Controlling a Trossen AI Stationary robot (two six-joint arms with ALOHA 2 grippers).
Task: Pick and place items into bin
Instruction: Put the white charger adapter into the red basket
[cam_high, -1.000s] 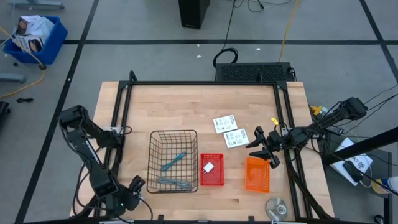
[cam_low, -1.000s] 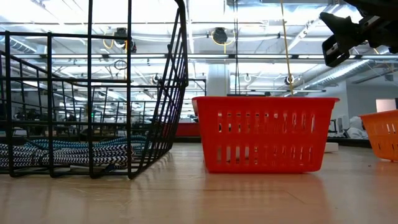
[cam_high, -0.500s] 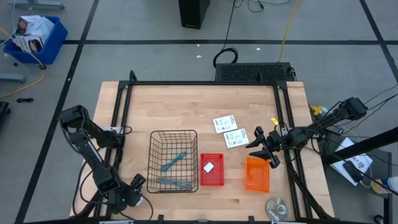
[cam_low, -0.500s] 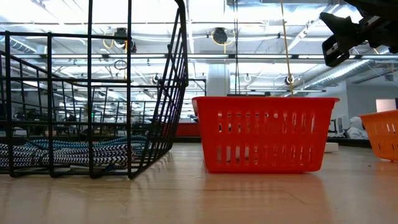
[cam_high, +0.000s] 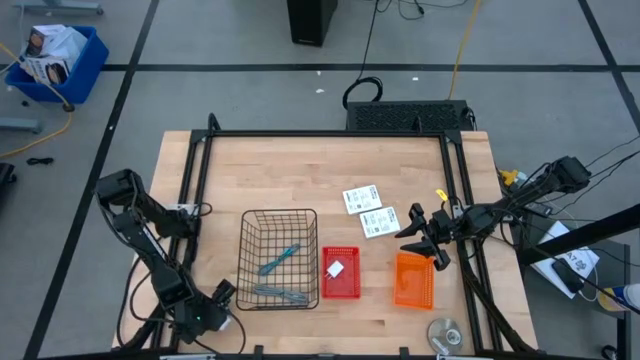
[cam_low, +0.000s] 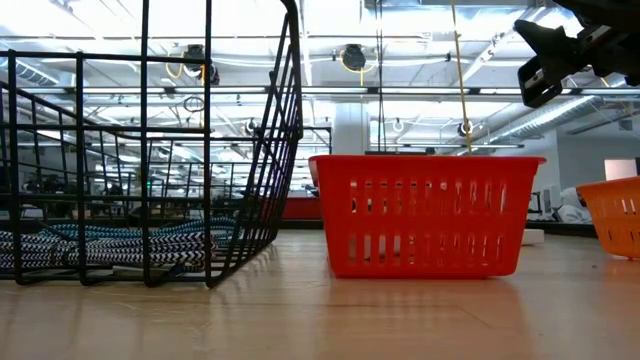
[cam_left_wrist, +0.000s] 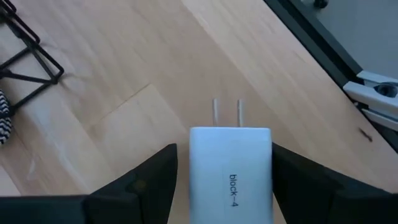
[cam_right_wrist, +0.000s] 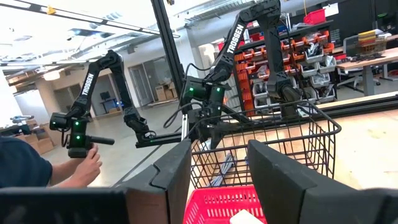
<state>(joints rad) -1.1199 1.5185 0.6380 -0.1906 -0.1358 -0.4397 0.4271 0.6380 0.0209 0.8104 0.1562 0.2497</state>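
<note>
A white block (cam_left_wrist: 230, 180) marked "block-4", its two prongs pointing away, lies between the fingers of my open left gripper (cam_left_wrist: 224, 147), which points steeply down near the table's near left corner (cam_high: 222, 293). My right gripper (cam_high: 415, 232) hovers open and empty, right of two white cards (cam_high: 370, 208) lying flat on the table. Another white block (cam_high: 335, 268) lies in the red bin (cam_high: 340, 272). Two bundles of braided cord, one teal and one grey, lie in the wire basket (cam_high: 279, 258). My left gripper has one finger on each long side of the white block. A strip of wood shows between one finger (cam_left_wrist: 165, 180) and the block. The other finger (cam_left_wrist: 292, 180) stands right against the block's side (cam_left_wrist: 268, 174); whether it touches, I cannot tell.
An orange bin (cam_high: 414, 279) stands right of the red one, and a silver disc (cam_high: 445, 331) lies at the near edge. A black frame (cam_high: 330, 133) borders the table. Beyond the table, a person's hand (cam_right_wrist: 87, 168) holds another arm's handle.
My left gripper has sunk toward the table at the near left corner, its arm folding lower. The right arm and all the things on the table have kept still.
</note>
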